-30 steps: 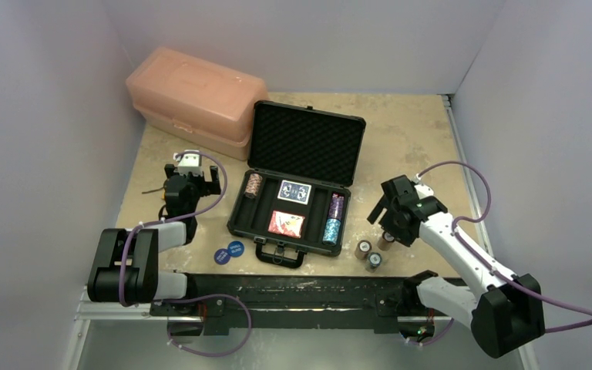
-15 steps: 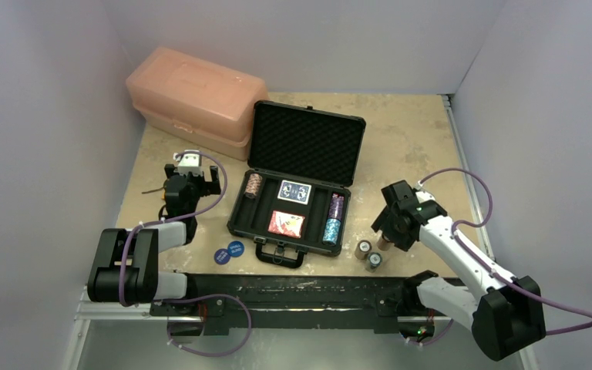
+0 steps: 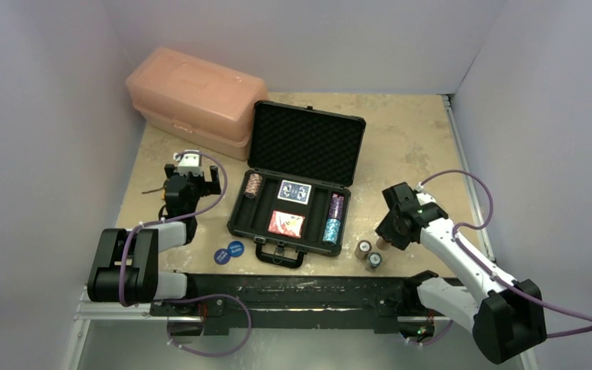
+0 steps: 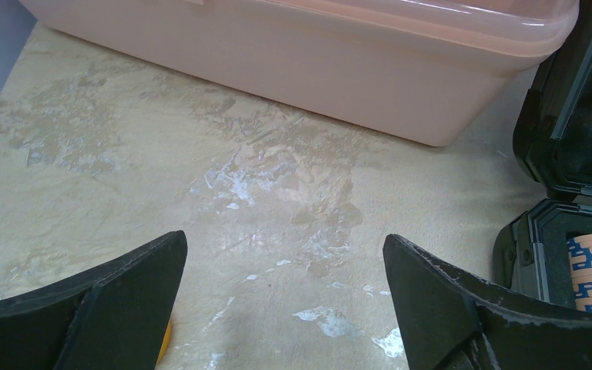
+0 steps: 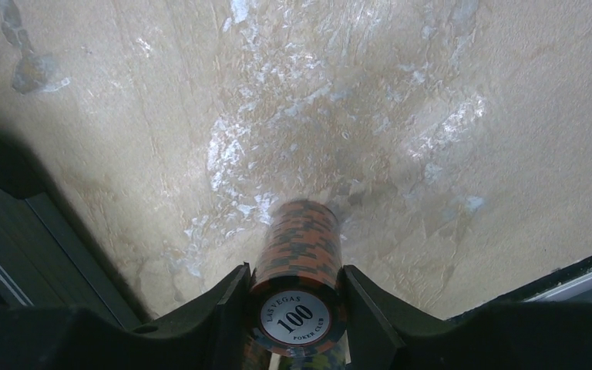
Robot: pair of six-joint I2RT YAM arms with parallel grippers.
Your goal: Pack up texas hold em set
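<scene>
The black briefcase (image 3: 307, 142) lies open mid-table. Its foam slots hold a blue deck (image 3: 294, 192), a red deck (image 3: 286, 223) and chip stacks (image 3: 331, 230). Two blue discs (image 3: 235, 248) lie left of its handle. Right of the case, my right gripper (image 3: 385, 235) is low over the table. Its jaws press both sides of an upright orange-and-black chip stack (image 5: 302, 247) whose top chip reads 100. Two more stacks (image 3: 363, 248) stand just beside it. My left gripper (image 4: 285, 262) hangs open over bare table left of the case, holding nothing.
A large pink plastic box (image 3: 196, 100) sits at the back left, close ahead of the left gripper (image 3: 193, 181). A yellow sliver (image 4: 166, 343) peeks out under the left finger. The case's corner (image 4: 563, 116) is at the left wrist view's right edge.
The right gripper has come down and toward the near edge onto the chip stack, and its jaws have narrowed from wide to pressing the stack. The left arm has not moved.
</scene>
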